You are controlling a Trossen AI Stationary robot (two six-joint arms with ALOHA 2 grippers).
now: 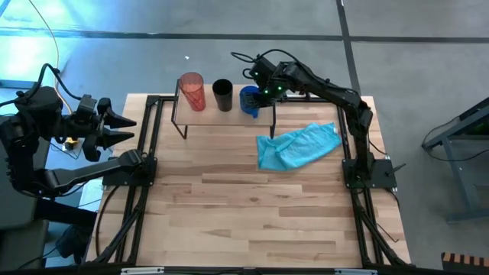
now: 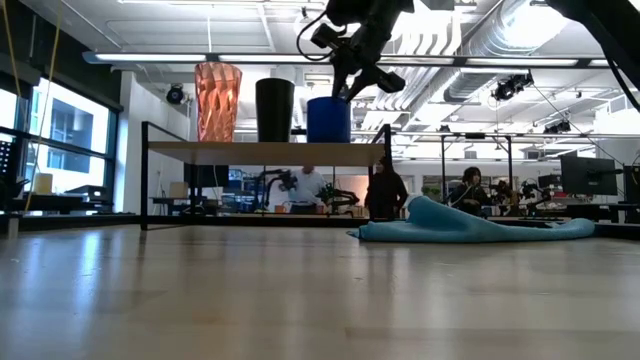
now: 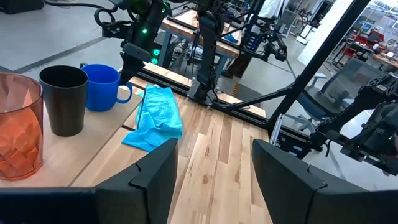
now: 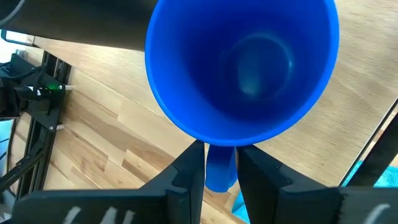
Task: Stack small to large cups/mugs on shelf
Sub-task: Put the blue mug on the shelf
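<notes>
Overhead, the shelf (image 1: 229, 116) stands at the far edge of the counter (image 1: 244, 214) with three vessels in a row on it: the orange-red tumbler (image 1: 192, 91), the black cup (image 1: 222, 95) and the blue mug (image 1: 249, 99). The right end effector (image 1: 261, 93) sits right at the mug, its arm reaching in from the right. A light-blue cloth (image 1: 298, 145) lies crumpled on the counter near the shelf's right end. The left end effector (image 1: 122, 128) waits off the counter's left edge, well apart from the shelf.

From counter height, the tumbler (image 2: 217, 100), black cup (image 2: 275, 109) and blue mug (image 2: 329, 119) all stand upright on the shelf board (image 2: 265, 152), tallest to shortest from left to right. The right end effector (image 2: 362, 78) hangs by the mug's right side. The cloth (image 2: 470, 225) lies on the counter. People sit in the room behind.

Past the left end effector (image 3: 214, 165), whose fingers (image 3: 158, 174) are spread wide with nothing between them, the tumbler (image 3: 18, 124), black cup (image 3: 64, 99) and mug (image 3: 102, 87) look empty as far as their insides show.

Looking down from the right wrist, the blue mug (image 4: 242, 68) is empty, its bare bottom showing. The right end effector (image 4: 219, 165) has its fingers (image 4: 189, 168) pinching the mug's handle (image 4: 219, 168) from both sides.
</notes>
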